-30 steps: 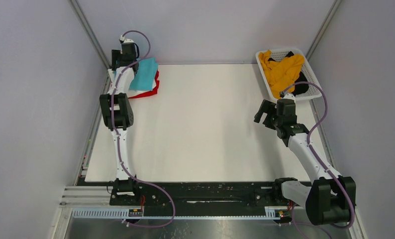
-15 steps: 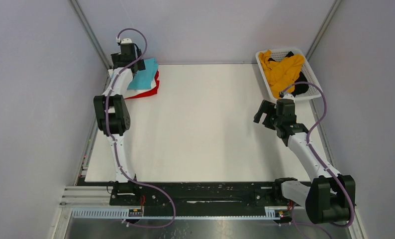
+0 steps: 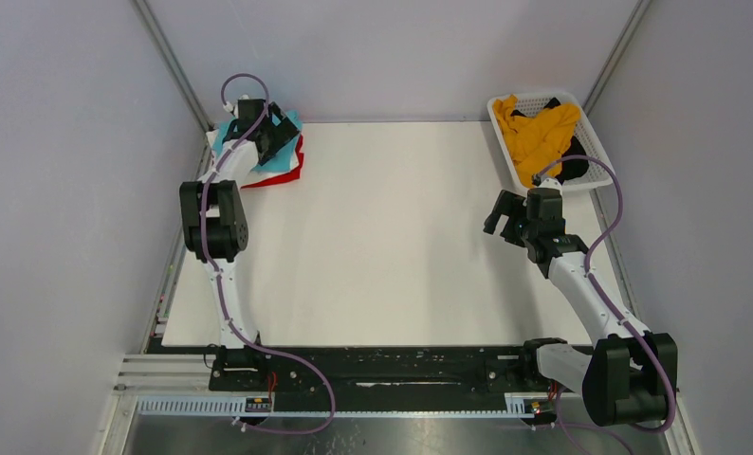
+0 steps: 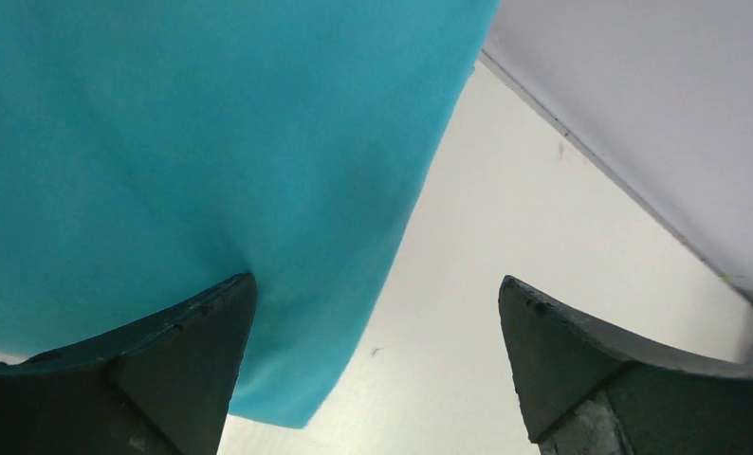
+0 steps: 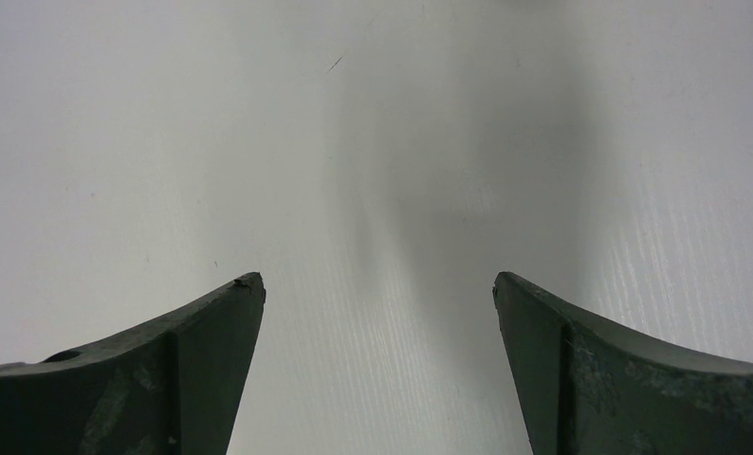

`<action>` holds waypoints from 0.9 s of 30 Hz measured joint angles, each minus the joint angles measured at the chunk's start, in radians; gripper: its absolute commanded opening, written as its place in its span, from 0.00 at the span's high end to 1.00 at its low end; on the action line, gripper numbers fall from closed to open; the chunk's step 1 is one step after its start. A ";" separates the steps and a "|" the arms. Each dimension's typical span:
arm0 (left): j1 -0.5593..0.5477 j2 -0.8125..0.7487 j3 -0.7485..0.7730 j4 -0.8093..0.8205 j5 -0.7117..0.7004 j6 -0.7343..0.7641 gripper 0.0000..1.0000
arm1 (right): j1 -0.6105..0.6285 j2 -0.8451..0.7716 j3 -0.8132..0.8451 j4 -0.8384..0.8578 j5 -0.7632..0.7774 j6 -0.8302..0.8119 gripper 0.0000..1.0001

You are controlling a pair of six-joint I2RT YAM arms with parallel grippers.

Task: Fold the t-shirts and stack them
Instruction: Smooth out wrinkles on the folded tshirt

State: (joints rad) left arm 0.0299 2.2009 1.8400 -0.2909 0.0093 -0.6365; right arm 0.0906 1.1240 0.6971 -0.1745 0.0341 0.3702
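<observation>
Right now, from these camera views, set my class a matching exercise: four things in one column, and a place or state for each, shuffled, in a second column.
Things
1. teal t-shirt
2. red t-shirt
3. mustard yellow t-shirt
4. right gripper

Places or states
A. heaped in the white basket
B. open above bare table
C. on top, far left corner
D. under the teal one, edge showing

Pairs: 1-C, 2-D, 3-A, 4-B
</observation>
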 measured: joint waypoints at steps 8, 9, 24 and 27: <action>-0.001 0.089 -0.036 0.079 0.062 -0.202 0.01 | 0.000 0.000 0.000 0.000 0.003 0.000 0.00; -0.001 0.100 -0.036 0.098 0.069 -0.215 0.01 | 0.000 0.000 0.000 0.000 0.003 0.000 0.01; -0.019 -0.026 -0.076 0.067 0.012 -0.140 0.01 | 0.000 0.000 0.000 0.000 0.008 -0.005 0.00; -0.019 -0.093 -0.070 0.060 -0.012 -0.092 0.01 | 0.000 0.000 0.000 0.000 0.008 -0.005 0.01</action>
State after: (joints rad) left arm 0.0105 2.1075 1.7699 -0.2314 -0.0025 -0.7288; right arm 0.0906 1.1240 0.6971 -0.1749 0.0418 0.3653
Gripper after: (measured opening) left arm 0.989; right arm 0.993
